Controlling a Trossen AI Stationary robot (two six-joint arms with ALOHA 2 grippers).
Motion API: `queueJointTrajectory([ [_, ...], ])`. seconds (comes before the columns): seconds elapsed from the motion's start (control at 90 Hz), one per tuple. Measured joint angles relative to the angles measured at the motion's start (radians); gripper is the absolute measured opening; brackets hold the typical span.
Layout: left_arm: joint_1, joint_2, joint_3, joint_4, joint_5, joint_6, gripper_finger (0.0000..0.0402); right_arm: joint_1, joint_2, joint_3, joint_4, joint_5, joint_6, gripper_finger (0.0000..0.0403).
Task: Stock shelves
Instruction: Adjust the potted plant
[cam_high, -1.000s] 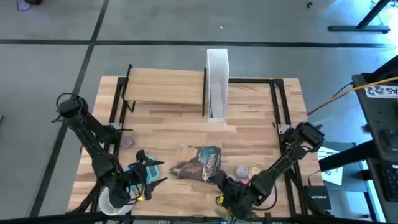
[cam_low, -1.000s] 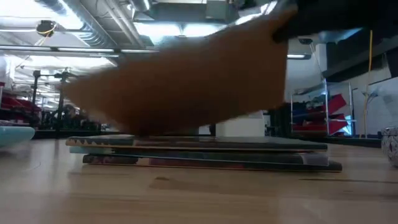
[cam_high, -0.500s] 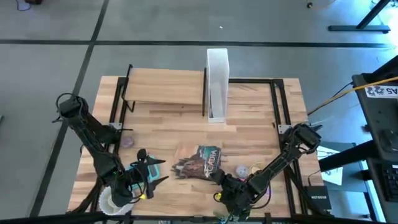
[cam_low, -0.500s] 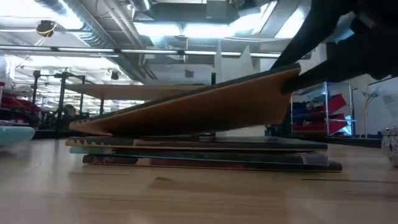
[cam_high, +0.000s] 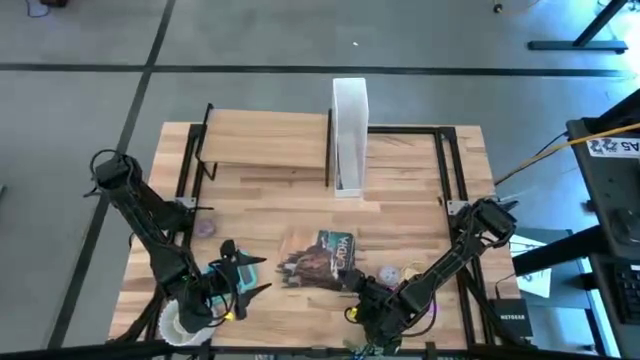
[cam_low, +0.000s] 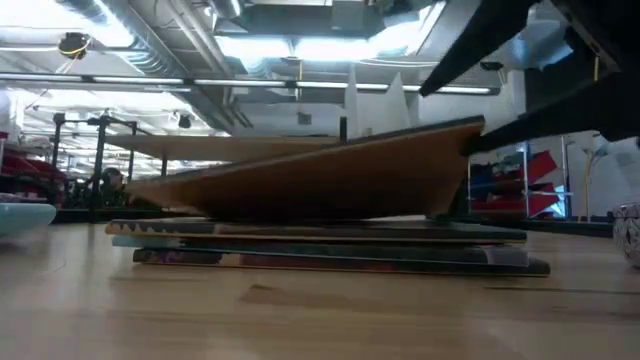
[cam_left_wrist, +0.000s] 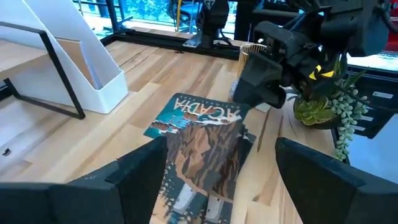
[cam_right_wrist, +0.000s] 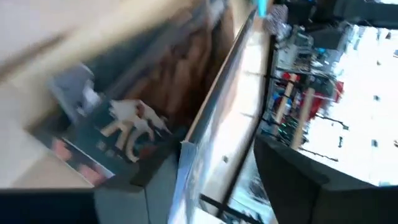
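A stack of flat books (cam_low: 330, 245) lies near the table's front edge. Its top book, with an "ACADIA" cover (cam_high: 322, 260) (cam_left_wrist: 202, 134), is tilted, and my right gripper (cam_high: 358, 286) is open at its raised end. My left gripper (cam_high: 245, 275) stands open to the left of the stack, level above the table; its two fingers (cam_left_wrist: 140, 177) frame the book without touching it. The shelves (cam_high: 265, 140) stand at the far left, with the board's top bare. My right gripper has its two fingers open around the top book's right-hand edge (cam_left_wrist: 250, 113), coming slantwise from the table's near right. In the low view that end (cam_low: 465, 135) is raised well above the stack. The book slopes down to its other end (cam_low: 140, 192), low over the stack.
A tall white file box (cam_high: 350, 135) stands upright right of the shelves. A purple object (cam_high: 205, 228) lies at the left; small round items (cam_high: 388, 273) and a potted succulent (cam_left_wrist: 323, 106) sit by the right arm. A white dish (cam_high: 180, 320) is under the left arm.
My right gripper has shifted slightly toward the far edge with the top book. The book was steeply tilted a second ago. It now lies flatter, its raised end lower, and its cover has slid a little toward the far edge.
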Motion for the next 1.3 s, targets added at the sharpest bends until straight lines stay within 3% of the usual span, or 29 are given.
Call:
queueJointTrajectory([
  [0.633, 0.001, 0.0, 0.0, 0.007, 0.0, -0.003, 0.0282, 0.0, -0.017, 0.017, -0.05, 0.174, -0.063, 0.0207],
  [0.856, 0.011, 0.082, -0.001, 0.275, -0.022, 0.289, 0.0282, 0.0, -0.064, 0.082, -0.042, 0.218, -0.061, 0.0207],
  [0.944, 0.021, 0.128, 0.0, 0.381, -0.016, 0.377, 0.0282, 0.004, -0.071, 0.109, -0.046, 0.287, -0.061, 0.0207],
  [1.133, 0.067, 0.225, 0.0, 0.555, 0.123, 0.46, 0.0282, 0.061, -0.071, 0.218, -0.044, 0.53, -0.054, 0.0207],
  [1.211, 0.095, 0.262, 0.0, 0.609, 0.213, 0.476, 0.0282, 0.106, -0.071, 0.286, -0.045, 0.528, 0.014, 0.0207],
  [1.3, 0.129, 0.304, 0.032, 0.612, 0.319, 0.477, 0.0282, 0.163, -0.073, 0.379, -0.045, 0.435, 0.181, 0.0207],
])
